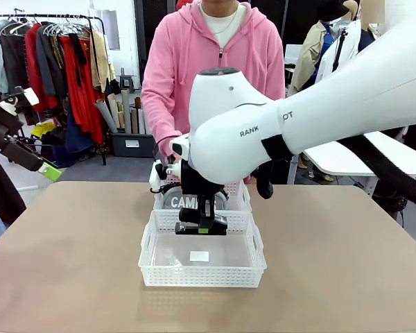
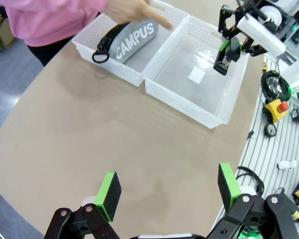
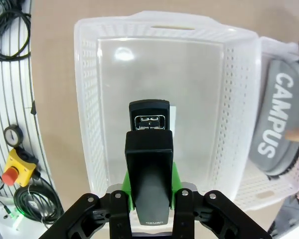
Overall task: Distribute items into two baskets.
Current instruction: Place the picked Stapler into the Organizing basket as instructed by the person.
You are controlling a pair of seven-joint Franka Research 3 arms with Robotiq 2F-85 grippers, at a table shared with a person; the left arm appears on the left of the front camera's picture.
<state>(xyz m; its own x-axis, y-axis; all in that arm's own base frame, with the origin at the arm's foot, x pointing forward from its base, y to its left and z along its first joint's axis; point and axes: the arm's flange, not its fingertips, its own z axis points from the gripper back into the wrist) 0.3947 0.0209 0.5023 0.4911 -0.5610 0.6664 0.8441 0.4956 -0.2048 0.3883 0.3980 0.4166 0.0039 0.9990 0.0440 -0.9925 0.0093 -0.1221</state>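
While the right gripper [image 3: 148, 191] clamps the black stapler [image 3: 148, 159] above the near basket [image 1: 201, 274], the grey pouch [image 2: 134, 40] lies in the far basket [image 2: 97, 52]; the left gripper [image 2: 169, 191] hangs wide open, empty.

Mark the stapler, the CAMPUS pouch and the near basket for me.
stapler [image 3: 148, 169]: right wrist view, its black top.
CAMPUS pouch [image 2: 134, 40]: left wrist view, its lettering.
near basket [image 1: 201, 276]: front view, its front lattice wall.
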